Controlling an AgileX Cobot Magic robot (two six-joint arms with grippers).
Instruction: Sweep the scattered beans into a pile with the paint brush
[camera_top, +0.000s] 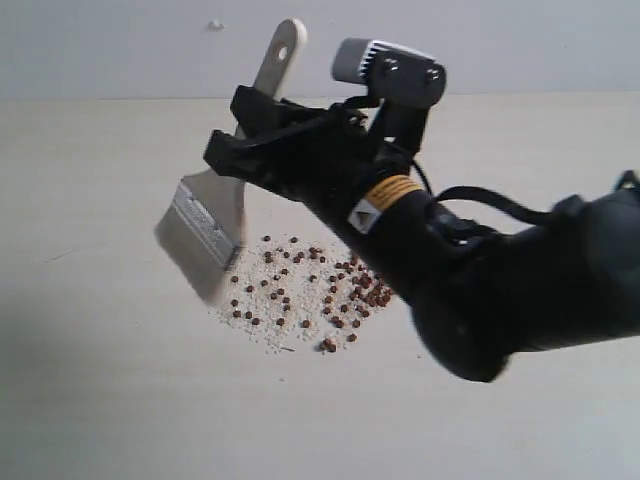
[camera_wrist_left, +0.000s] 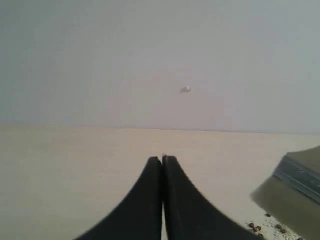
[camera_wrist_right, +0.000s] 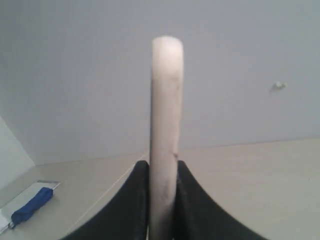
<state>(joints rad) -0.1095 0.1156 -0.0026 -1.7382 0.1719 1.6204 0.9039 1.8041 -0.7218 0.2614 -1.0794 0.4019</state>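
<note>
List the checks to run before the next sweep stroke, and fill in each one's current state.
1. Grip: right gripper clamped on the paint brush handle: ok.
2. Contact: brush touching the table: cannot tell, blurred.
3. Start position: brush at the edge of the beans: ok.
4. Gathering: beans compact: not ok, loosely scattered.
5. Other arm: left gripper shut, clear of the beans: ok.

Figure: pale beige table bearing a loose scatter of beans.
Small reddish-brown beans are lying spread over the middle of the tabletop, crowding densest toward the right, with fine whitish crumbs lying among them. The paint brush is tilting at the scatter's left edge; contact with the surface is too blurred to tell. A blue object is lying well apart.
</note>
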